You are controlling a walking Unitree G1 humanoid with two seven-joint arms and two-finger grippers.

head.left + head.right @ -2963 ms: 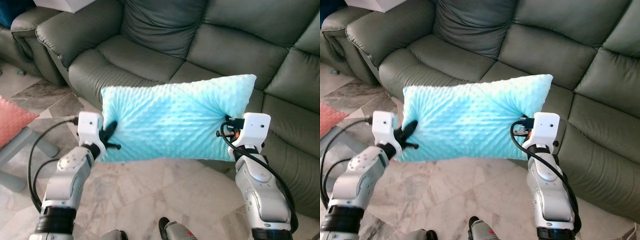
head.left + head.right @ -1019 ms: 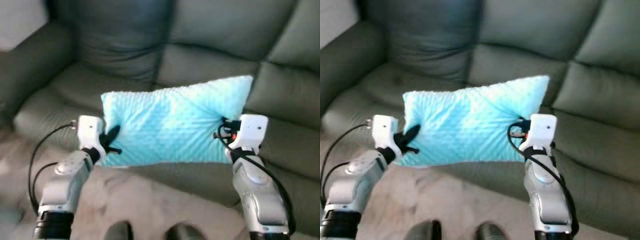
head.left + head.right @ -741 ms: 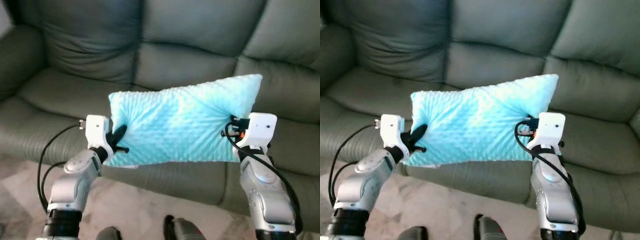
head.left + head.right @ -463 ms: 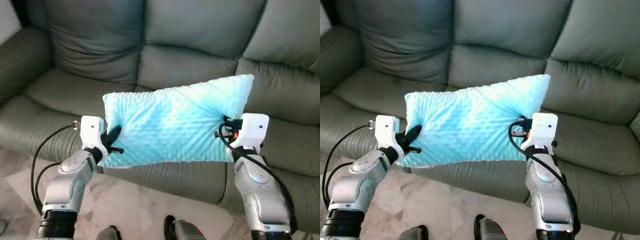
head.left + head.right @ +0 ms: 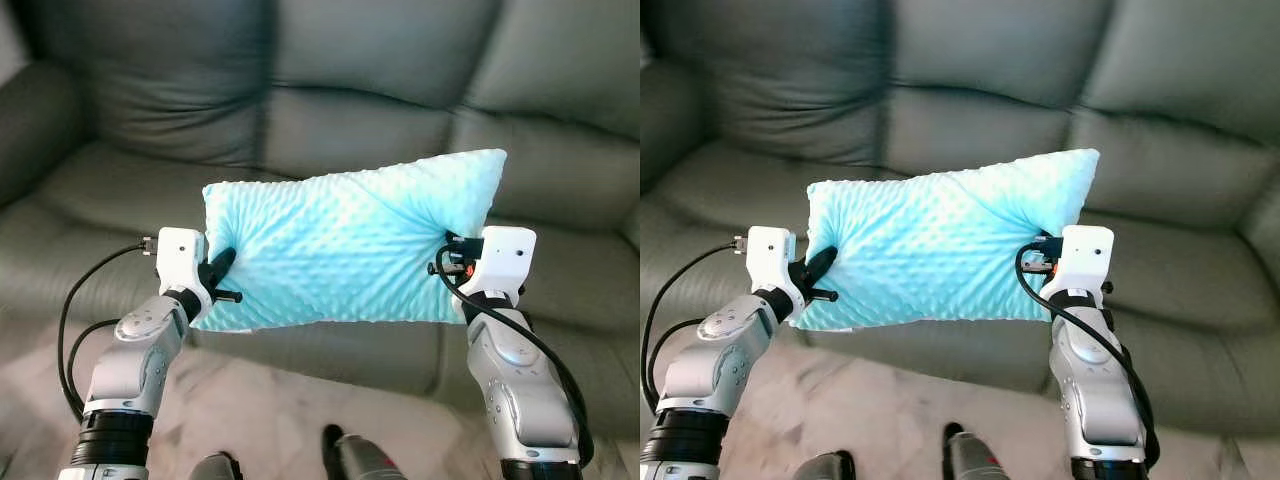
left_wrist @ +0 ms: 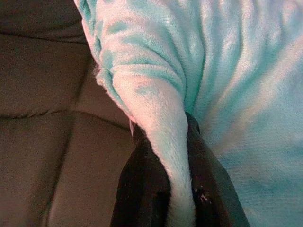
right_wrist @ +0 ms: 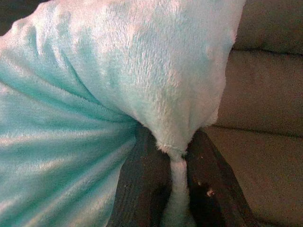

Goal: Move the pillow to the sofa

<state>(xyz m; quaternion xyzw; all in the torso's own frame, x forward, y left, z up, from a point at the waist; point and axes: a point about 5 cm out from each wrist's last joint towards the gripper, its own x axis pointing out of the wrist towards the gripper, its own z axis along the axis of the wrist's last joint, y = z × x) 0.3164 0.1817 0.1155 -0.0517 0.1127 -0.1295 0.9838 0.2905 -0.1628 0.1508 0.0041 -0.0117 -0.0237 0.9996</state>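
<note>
Turquoise dimpled pillow (image 5: 345, 245) held in the air in front of grey leather sofa (image 5: 360, 110), above its seat front edge. Left gripper (image 5: 218, 278) at 9 o'clock of pillow, fingers (image 6: 142, 189) pinched on a fold of its fabric. Right gripper (image 5: 452, 262) at 3 o'clock, fingers (image 7: 208, 189) clamped on the opposite edge. Marble floor (image 5: 270, 430) at 6 o'clock.

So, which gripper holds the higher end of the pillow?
The right gripper. It pinches the pillow on the side whose top corner rises highest; the left gripper grips the lower end.
</note>
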